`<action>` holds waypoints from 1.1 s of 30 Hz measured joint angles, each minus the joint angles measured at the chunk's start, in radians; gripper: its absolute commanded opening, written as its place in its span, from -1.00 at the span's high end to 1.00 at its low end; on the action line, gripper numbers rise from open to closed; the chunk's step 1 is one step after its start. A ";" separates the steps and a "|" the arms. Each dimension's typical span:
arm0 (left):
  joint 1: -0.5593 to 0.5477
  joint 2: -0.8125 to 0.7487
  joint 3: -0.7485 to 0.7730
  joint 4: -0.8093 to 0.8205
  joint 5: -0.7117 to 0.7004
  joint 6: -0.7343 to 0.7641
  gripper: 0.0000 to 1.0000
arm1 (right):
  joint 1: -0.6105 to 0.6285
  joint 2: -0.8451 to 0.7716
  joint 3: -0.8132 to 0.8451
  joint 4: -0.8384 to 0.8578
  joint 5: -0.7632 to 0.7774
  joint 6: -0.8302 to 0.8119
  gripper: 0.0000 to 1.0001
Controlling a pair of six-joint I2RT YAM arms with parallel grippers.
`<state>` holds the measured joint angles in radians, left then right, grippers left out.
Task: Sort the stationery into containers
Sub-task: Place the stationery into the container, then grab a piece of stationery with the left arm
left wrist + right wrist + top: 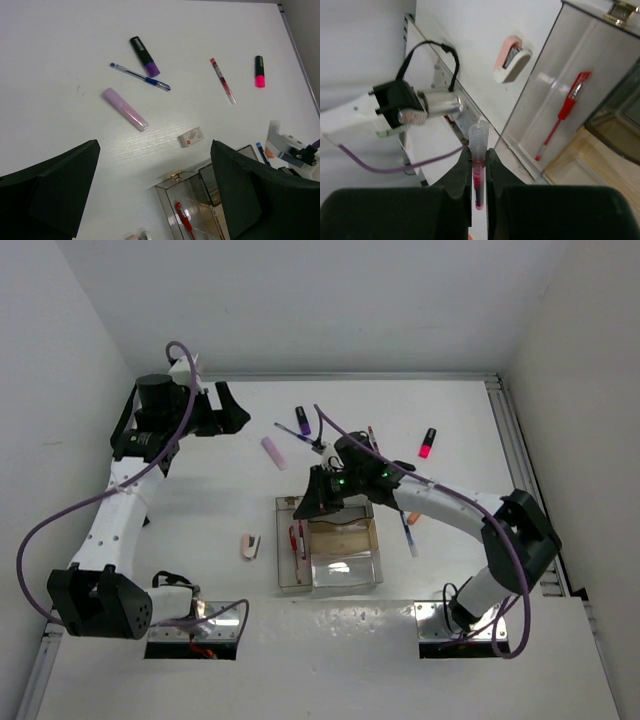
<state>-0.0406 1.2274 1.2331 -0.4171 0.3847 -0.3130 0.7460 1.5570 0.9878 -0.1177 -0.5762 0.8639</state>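
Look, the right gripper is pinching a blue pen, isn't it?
Not blue. The right gripper is pinching a red pen. The right wrist view shows its clear barrel with red ink inside, clamped between the shut fingers.

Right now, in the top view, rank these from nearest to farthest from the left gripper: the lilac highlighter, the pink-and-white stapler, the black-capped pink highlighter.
1. Lilac highlighter: close by, just right of the left gripper.
2. Pink-and-white stapler: toward the table's near edge.
3. Pink highlighter: far over on the right side.
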 measured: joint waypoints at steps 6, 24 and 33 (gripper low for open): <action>0.032 0.059 0.000 -0.001 -0.009 -0.029 -1.00 | 0.023 0.092 0.073 0.051 0.055 0.105 1.00; 0.063 0.116 -0.034 0.074 -0.010 0.026 -1.00 | 0.030 0.148 0.037 0.018 0.086 0.104 0.06; 0.023 0.394 0.243 0.047 0.132 0.346 -0.18 | -0.076 0.145 0.325 -0.074 0.048 -0.016 0.23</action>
<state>-0.0174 1.6218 1.4757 -0.3706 0.5171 0.0334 0.6701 1.7016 1.3128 -0.1913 -0.5282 0.8474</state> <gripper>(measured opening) 0.650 0.392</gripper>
